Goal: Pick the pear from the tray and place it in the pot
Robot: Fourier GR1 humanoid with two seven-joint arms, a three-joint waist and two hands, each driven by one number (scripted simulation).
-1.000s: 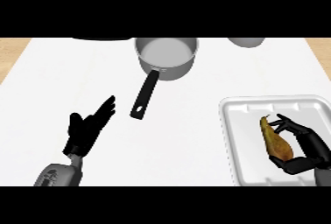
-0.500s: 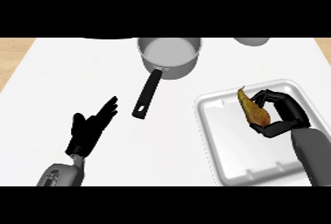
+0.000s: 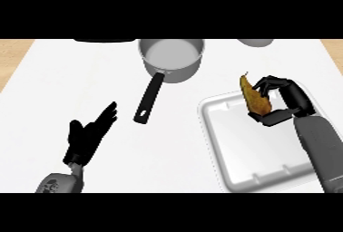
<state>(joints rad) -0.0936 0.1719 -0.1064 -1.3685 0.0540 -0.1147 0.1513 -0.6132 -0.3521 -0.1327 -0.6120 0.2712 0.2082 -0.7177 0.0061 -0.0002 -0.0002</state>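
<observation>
While the right hand [image 3: 286,102] curled round the pear [image 3: 256,97], it held the fruit above the tray's [image 3: 231,149] far edge, the pot [image 3: 171,58] well off to its left. Left hand [image 3: 88,137] rested open, fingers straight.

A kitchen is showing: a pot [image 3: 171,56] with a long black handle is sitting on a white bench [image 3: 80,77].

The right robot hand [image 3: 285,102] has carried the pear [image 3: 255,97] up toward the pot [image 3: 171,58].
</observation>
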